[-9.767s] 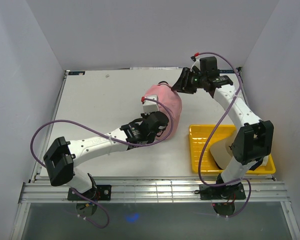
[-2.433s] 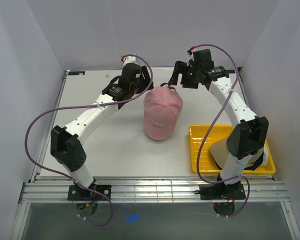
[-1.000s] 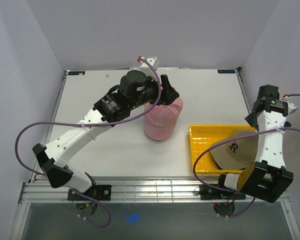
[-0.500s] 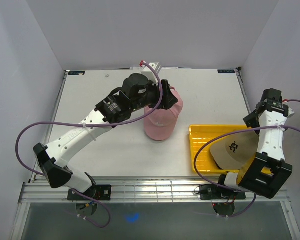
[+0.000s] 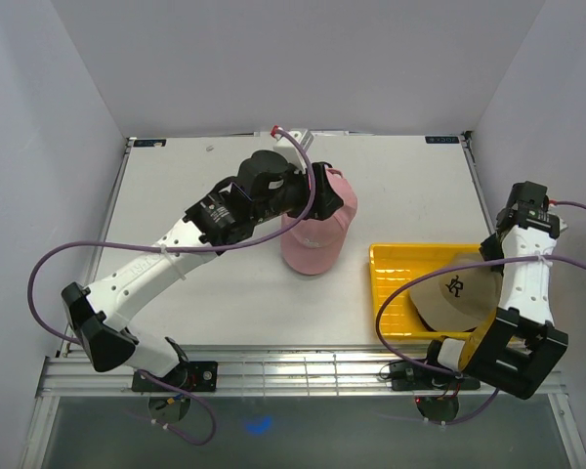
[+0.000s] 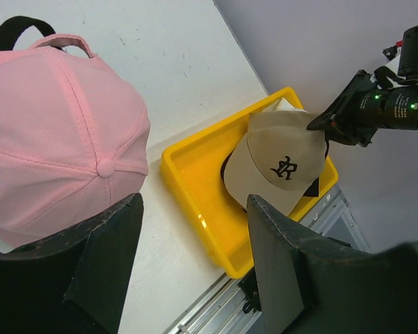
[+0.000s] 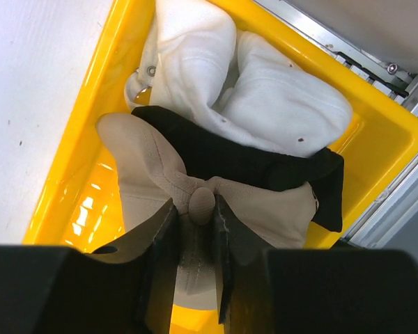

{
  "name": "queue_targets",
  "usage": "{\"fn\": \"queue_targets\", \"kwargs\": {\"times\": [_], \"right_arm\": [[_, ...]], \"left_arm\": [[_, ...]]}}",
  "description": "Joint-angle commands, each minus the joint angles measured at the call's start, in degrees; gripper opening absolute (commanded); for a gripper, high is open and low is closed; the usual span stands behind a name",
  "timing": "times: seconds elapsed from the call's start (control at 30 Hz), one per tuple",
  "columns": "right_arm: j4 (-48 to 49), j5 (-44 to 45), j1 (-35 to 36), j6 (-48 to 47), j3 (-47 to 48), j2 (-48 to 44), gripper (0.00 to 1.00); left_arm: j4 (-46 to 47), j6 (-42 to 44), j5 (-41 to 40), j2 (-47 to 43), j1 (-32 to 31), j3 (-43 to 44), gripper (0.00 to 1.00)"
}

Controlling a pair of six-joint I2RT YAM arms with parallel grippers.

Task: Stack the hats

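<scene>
A pink hat (image 5: 317, 233) lies on the white table, its crown filling the left of the left wrist view (image 6: 56, 132). My left gripper (image 5: 322, 191) hovers over its back part, open, with nothing between the jaws (image 6: 195, 202). A tan hat (image 5: 456, 295) with a dark logo (image 6: 287, 167) sits in the yellow tray (image 5: 391, 256) on top of a black hat (image 7: 251, 163) and a white hat (image 7: 265, 90). My right gripper (image 7: 195, 209) is shut on the tan hat's crown (image 7: 153, 177), pinching the fabric at its top button.
The yellow tray (image 6: 188, 181) stands at the table's front right corner, close to the metal rail (image 5: 303, 366) along the near edge. Grey walls enclose the table on three sides. The pink hat's black back strap (image 6: 17, 28) points toward the far wall.
My right gripper has come down into the tray and closed on the tan hat's crown. The left gripper has opened and risen above the pink hat.
</scene>
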Motion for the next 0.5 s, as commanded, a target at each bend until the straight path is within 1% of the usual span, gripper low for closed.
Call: {"fn": "queue_targets", "kwargs": {"times": [0.0,0.07,0.1,0.17,0.23,0.47], "right_arm": [[0.67,-3.41,-0.31,-1.31,3.42,-2.07,0.19],[-0.47,-6.03,-0.31,-1.57,5.69,-2.86,0.10],[-0.74,-7.01,-0.31,-1.92,6.49,-2.95,0.08],[-1.88,-10.60,-0.39,-2.19,8.77,-3.30,0.08],[-2.76,-12.89,-0.31,-2.19,10.53,-3.30,0.08],[-6.36,-26.24,-0.22,-1.32,19.67,-1.72,0.08]], "left_arm": [[0.85,-0.29,0.29,-3.34,-0.23,-1.50,0.71],[1.46,-0.38,0.64,-3.69,-0.15,-2.72,0.71],[1.64,-0.55,0.99,-3.77,-0.23,-2.99,0.72],[2.43,-0.73,1.34,-3.69,-0.23,-3.61,0.72],[2.96,-0.90,4.06,-3.77,-0.23,-4.40,0.73],[6.38,-2.22,5.38,-4.83,-0.23,-7.30,0.75]]}}
